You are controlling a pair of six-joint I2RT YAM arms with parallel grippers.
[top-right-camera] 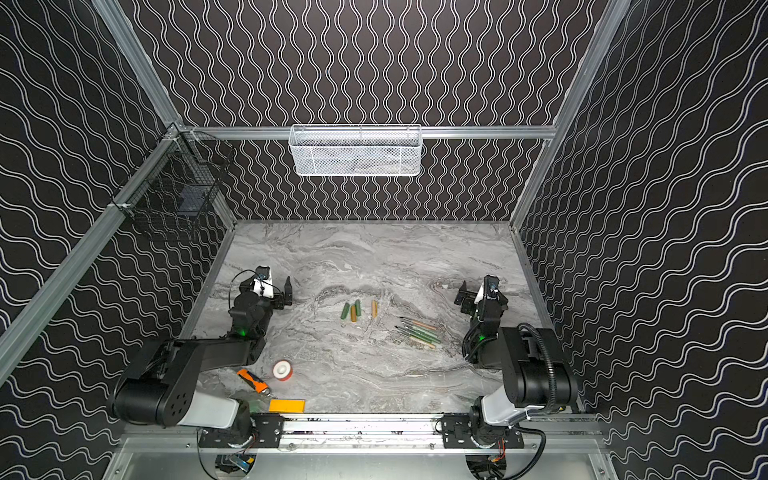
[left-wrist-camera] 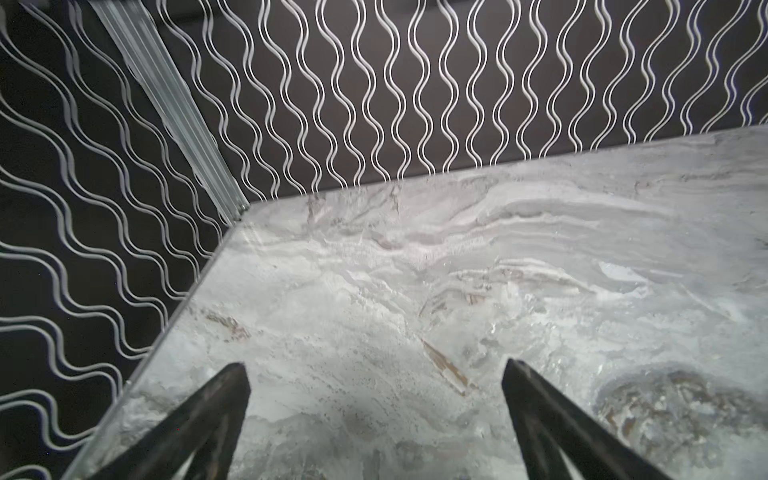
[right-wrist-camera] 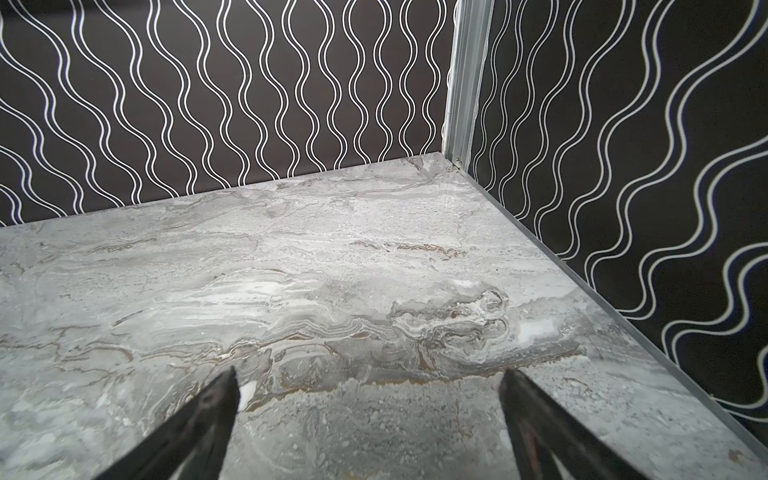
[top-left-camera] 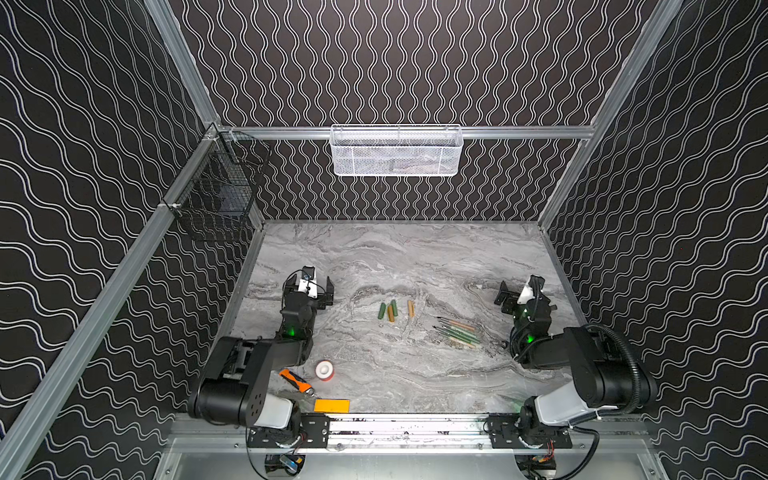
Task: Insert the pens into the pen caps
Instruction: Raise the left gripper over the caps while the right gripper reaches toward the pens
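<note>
Empty, wide-open left gripper (left-wrist-camera: 374, 365) sits well left of the pen caps (top-left-camera: 390, 311), loose mid-worktop (top-left-camera: 395, 257). The pens (top-left-camera: 457, 331) fan just right of the pen caps, uncapped. The right gripper (right-wrist-camera: 370, 372), wide and empty, is further right. Probably grouped centrally for both arms' reach.

- Table (top-left-camera: 415, 257): grey-and-white marble veining.
- Walls (top-left-camera: 374, 62): black, white wavy lines.
- Pen caps (top-left-camera: 390, 312): dark green, mustard tan.
- Pens (top-left-camera: 459, 332), right of the pen caps: pale green, tan, dark tips.
- Tool (top-left-camera: 296, 381): orange and black.
</note>
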